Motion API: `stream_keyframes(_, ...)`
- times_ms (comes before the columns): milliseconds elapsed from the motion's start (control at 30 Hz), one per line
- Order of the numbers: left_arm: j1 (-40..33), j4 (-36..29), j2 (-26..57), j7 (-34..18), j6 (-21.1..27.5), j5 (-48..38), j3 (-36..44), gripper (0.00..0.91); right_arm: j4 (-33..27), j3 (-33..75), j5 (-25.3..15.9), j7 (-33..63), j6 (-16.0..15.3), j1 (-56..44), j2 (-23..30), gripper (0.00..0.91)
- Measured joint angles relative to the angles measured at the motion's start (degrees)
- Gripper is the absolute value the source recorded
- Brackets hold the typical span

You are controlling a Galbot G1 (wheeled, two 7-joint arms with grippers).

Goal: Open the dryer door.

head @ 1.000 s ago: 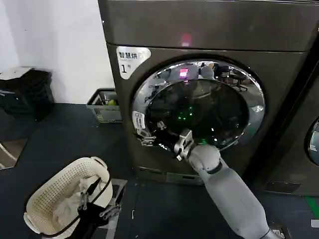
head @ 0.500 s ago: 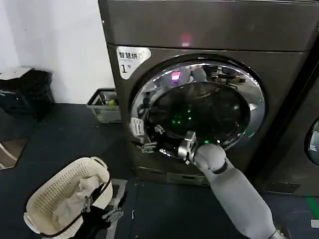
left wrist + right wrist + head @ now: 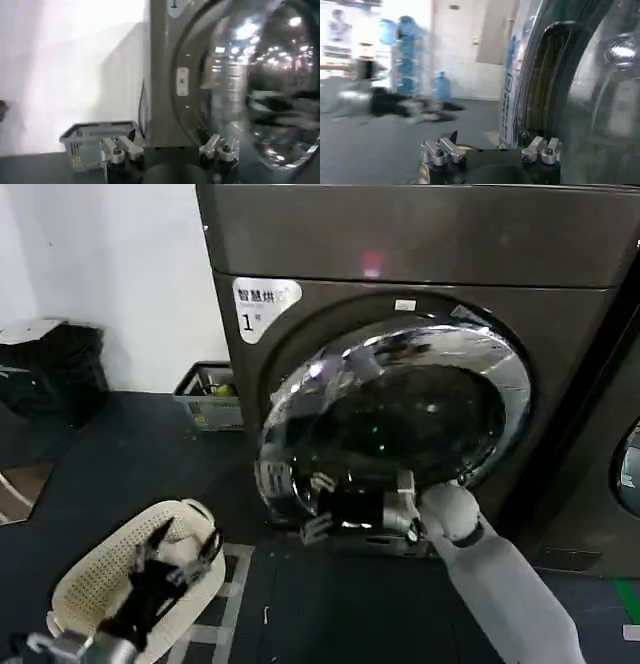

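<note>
Brushed, satin bronze-grey metal on the dryer (image 3: 420, 244). Mirror-bright chrome rim and glossy dark tinted glass on the dryer door (image 3: 400, 409), full of reflections. Smooth matt grey plastic shell on the right arm (image 3: 510, 584); bare metal on the right gripper (image 3: 320, 519). At 7 o'clock, cream perforated plastic laundry basket (image 3: 95, 584), pale cloth inside. Matt dark floor (image 3: 130, 454).

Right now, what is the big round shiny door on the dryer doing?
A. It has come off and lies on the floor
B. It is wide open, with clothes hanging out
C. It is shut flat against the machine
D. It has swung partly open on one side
D: the dryer door stands tilted away from the dryer, its left edge lifted off the dark opening behind it, with the right tool at its lower rim.
</note>
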Motion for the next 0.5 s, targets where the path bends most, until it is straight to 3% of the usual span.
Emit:
stream_keyframes(300,-6.99,6.65,8.53,-0.76,-1.28,-5.88,1.93,0.907,5.65,3.65,1.07,-6.76,-0.23,-4.59,-4.02,0.907)
stream_keyframes(500,-10.41,7.65,13.62,-1.23,-1.24,-9.4,4.74,0.907,9.93,7.38,3.38,-11.14,-0.02,-8.56,-6.69,0.907)
